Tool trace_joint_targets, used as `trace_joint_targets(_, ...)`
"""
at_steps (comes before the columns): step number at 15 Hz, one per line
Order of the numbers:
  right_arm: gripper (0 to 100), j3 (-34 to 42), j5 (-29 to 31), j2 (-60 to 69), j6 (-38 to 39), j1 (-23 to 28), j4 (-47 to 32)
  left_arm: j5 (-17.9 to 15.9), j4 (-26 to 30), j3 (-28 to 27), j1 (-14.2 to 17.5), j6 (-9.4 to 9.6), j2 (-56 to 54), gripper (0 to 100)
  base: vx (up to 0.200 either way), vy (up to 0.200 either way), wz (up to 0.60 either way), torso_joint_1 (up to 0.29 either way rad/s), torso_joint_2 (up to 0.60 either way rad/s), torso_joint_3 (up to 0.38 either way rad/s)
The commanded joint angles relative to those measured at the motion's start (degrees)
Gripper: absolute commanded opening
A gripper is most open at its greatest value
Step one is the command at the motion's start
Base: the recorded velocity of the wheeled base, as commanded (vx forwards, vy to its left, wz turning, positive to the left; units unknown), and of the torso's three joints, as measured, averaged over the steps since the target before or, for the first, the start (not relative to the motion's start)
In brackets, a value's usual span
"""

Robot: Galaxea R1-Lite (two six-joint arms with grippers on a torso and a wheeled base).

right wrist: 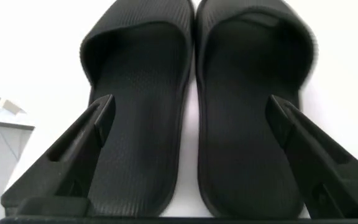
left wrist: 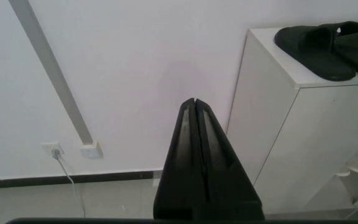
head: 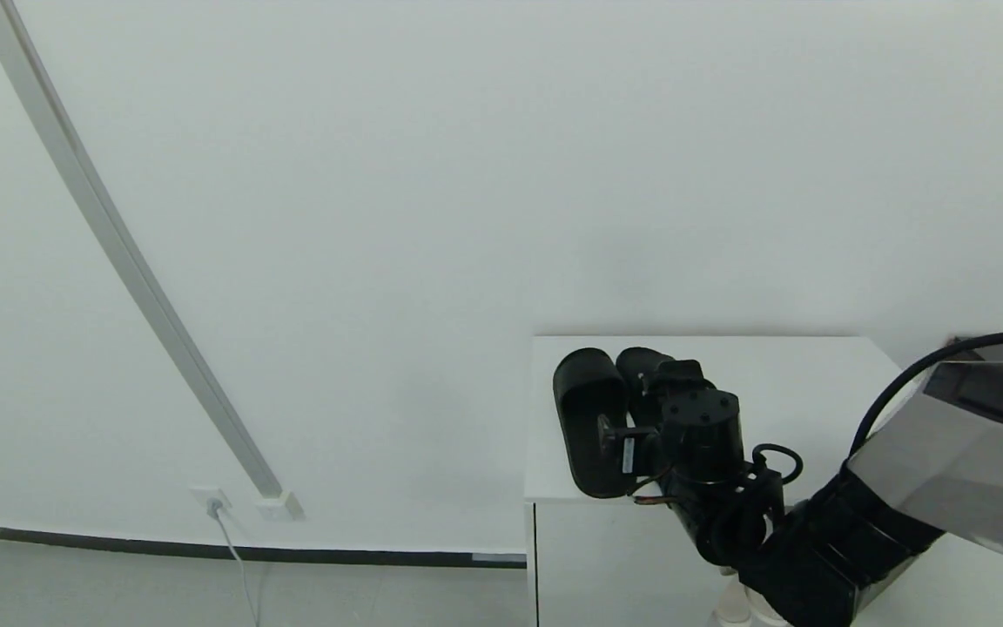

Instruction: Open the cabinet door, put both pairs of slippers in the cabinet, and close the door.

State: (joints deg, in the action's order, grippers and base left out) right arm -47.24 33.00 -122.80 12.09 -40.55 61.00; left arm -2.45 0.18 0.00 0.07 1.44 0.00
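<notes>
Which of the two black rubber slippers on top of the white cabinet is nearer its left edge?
The black slipper on the robot's left, by the cabinet top's left edge; its partner lies further right.

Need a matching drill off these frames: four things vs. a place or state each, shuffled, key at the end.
1. left gripper
2. right gripper
3. slippers
4. socket

A. on top of the cabinet
B. open
C. low on the wall, cable plugged in
D. shut

Pairs: 1-D, 2-B, 3-A, 4-C.
</notes>
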Motion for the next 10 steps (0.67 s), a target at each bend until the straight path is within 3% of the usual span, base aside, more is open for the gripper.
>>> trace_joint_targets(1,100,-2.5,-0.1,-3.9,-1.3,1.3,1.2,0.0,0.0,0.0,0.0,0.06,0.1,0,0.0,0.0,0.0,0.0,0.0,0.0)
trace_joint_targets(10,100,-12.9,-3.1,-10.2,-3.9,4.2,1.0,0.0,0.0,0.0,0.0,-0.03,0.1,0,0.0,0.0,0.0,0.0,0.0,0.0)
